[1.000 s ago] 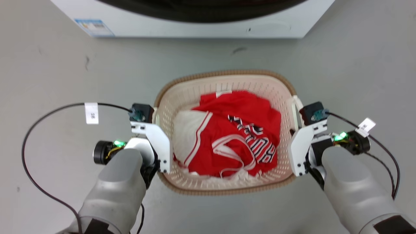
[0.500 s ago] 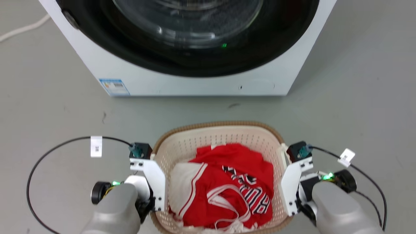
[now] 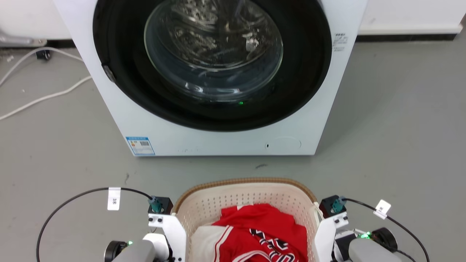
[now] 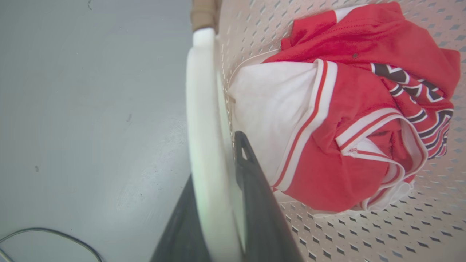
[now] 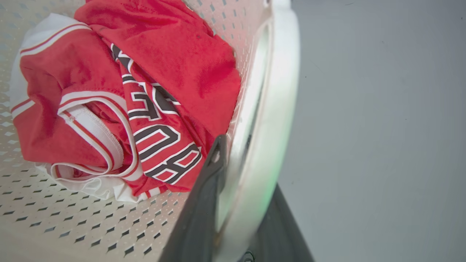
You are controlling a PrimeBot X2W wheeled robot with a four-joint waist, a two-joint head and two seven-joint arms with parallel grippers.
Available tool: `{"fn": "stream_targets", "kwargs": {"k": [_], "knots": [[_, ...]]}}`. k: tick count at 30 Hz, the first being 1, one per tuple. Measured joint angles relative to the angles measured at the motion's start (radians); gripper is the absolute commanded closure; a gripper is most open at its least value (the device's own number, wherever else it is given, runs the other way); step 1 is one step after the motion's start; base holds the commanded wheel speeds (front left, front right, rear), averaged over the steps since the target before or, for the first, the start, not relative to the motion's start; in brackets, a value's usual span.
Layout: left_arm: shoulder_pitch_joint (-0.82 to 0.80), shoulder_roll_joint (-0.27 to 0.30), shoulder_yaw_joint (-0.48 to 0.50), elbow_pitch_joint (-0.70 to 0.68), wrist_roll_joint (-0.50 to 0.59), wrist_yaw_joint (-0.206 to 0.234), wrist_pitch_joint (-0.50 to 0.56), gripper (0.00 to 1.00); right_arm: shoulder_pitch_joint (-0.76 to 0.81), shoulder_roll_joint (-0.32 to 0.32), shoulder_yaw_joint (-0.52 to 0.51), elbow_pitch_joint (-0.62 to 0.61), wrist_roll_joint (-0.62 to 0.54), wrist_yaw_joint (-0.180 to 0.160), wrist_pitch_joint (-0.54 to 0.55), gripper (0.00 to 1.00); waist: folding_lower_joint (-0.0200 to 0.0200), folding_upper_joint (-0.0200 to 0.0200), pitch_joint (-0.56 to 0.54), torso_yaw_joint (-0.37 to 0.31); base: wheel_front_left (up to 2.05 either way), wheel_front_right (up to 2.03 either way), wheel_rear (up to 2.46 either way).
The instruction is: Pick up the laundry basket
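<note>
The laundry basket [image 3: 247, 181], cream perforated plastic with a brown woven rim, sits at the bottom centre of the head view, a red and white jersey [image 3: 262, 233] inside. My left gripper [image 4: 214, 160] is shut on the basket's white loop handle [image 4: 202, 109], one dark finger inside the basket wall [image 4: 400, 233] and one outside. On the opposite side, my right gripper [image 5: 247, 163] is shut the same way on the other handle [image 5: 280, 91]. Both wrist mounts [image 3: 164, 218] [image 3: 331, 214] flank the basket. The jersey [image 4: 346, 127] [image 5: 164, 54] lies bunched on the perforated bottom [image 5: 54, 225].
A large white washing machine [image 3: 218, 142] with a dark round glass door [image 3: 213, 47] stands directly beyond the basket, a strip of grey floor [image 3: 72, 160] between them. White cables [image 3: 43, 96] run over the floor at far left. Open floor lies on both sides.
The head camera has swung upward, so the washing machine's door has come into view and the basket sits lower in the picture. Both grippers stay at the basket's handles.
</note>
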Motion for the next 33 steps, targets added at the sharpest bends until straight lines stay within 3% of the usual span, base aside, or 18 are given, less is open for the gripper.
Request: {"fn": "stream_targets", "kwargs": {"k": [12, 33], "knots": [[0.054, -0.003, -0.051, 0.009, -0.047, 0.000, 0.027, 1.00, 0.057, -0.015, 0.096, -0.008, 0.099, 0.000, 0.026, 1.00, 0.0001, 0.0000, -0.087, -0.005, 0.00, 0.00, 0.00], [0.067, -0.008, -0.101, 0.029, -0.096, -0.001, 0.006, 1.00, 0.066, -0.032, 0.216, -0.003, 0.204, 0.000, 0.004, 1.00, 0.0003, 0.0000, -0.112, -0.004, 0.00, 0.00, 0.00]]}}
